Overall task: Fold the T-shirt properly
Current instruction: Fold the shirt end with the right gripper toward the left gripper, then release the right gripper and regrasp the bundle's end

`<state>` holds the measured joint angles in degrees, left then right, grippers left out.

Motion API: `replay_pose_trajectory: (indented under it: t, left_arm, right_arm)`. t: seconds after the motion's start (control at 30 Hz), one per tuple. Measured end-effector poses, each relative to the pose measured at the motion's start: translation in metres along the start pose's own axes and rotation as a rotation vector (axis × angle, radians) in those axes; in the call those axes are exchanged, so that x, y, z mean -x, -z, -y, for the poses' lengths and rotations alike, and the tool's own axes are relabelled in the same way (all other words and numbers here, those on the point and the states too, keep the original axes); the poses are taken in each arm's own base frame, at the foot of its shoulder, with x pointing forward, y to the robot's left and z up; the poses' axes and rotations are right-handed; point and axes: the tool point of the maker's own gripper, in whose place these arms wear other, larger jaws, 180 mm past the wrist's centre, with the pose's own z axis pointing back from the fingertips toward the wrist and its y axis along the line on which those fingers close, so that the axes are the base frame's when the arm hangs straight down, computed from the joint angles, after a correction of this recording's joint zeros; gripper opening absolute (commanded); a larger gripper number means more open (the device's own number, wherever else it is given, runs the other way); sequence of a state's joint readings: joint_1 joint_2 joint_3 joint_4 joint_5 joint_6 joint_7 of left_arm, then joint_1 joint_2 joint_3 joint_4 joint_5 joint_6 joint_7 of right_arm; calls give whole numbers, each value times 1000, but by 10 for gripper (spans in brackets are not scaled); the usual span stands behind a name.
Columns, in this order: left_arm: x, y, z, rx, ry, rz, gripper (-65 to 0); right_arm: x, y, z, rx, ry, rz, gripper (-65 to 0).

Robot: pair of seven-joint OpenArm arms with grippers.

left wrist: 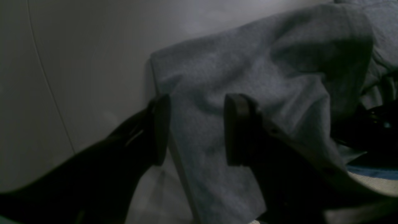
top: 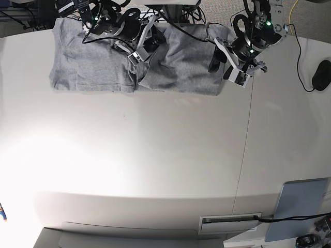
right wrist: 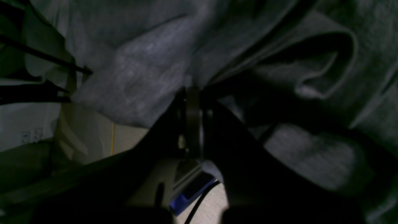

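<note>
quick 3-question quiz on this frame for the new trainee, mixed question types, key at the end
1. True or false: the right tool is shut on a fold of the T-shirt.
2. The left tool is: A) shut on the shirt's edge, B) open, straddling the shirt's edge, C) away from the shirt.
3. Fill in: in the base view, the dark object at the table's right edge is a computer ____.

Key: 1 true; 2 B; 3 mouse.
</note>
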<state>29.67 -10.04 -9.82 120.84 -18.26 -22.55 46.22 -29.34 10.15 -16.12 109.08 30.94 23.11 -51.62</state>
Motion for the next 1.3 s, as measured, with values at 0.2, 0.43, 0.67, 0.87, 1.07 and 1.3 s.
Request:
replay_pose_trajectory:
  t: [0.2, 0.43, 0.67, 0.87, 1.07, 1.3]
  left_arm:
    - [0, 0, 0, 0, 0, 0, -380]
    - [0, 0, 0, 0, 0, 0, -380]
    - [0, 0, 0, 0, 0, 0, -380]
    - [0, 0, 0, 0, 0, 0, -380]
    - [0, 0, 0, 0, 0, 0, -380]
    - [1, 0, -2, -10, 10, -7, -380]
  right_arm:
    - [-30, -28, 1, 44, -82, 38, -650]
    - [-24, -56, 38, 172, -69, -31, -650]
    - [-19, -65, 46, 170, -110, -61, -650]
    - [-19, -63, 30, 75, -264, -65, -650]
    - [-19, -63, 30, 73, -266, -65, -501]
    - [-19, -67, 39, 106, -259, -64, -490]
